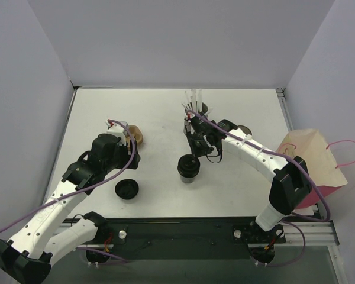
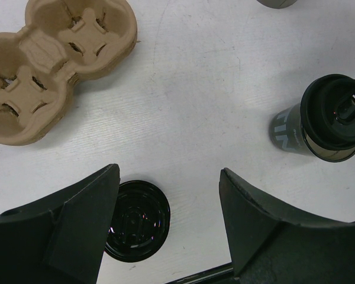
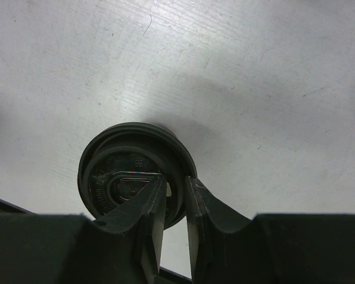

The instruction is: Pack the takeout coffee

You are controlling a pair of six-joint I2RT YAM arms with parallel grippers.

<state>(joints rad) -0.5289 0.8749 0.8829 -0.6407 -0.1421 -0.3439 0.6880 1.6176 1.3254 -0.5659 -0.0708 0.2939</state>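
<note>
The takeout coffee (image 1: 188, 168) is a short dark cup with a black lid, standing upright mid-table. It also shows in the left wrist view (image 2: 325, 121) and the right wrist view (image 3: 121, 171). My right gripper (image 1: 193, 156) (image 3: 176, 188) is nearly shut, both fingers over the cup's lid. My left gripper (image 1: 128, 158) (image 2: 168, 219) is open and empty, hovering above a loose flat black lid (image 1: 126, 190) (image 2: 139, 220).
A brown two-cup carrier (image 1: 135, 136) (image 2: 53, 65) lies left of centre. A grey holder of white straws (image 1: 196, 108) stands at the back. A tan paper bag with a pink handle (image 1: 312, 163) lies at the right edge.
</note>
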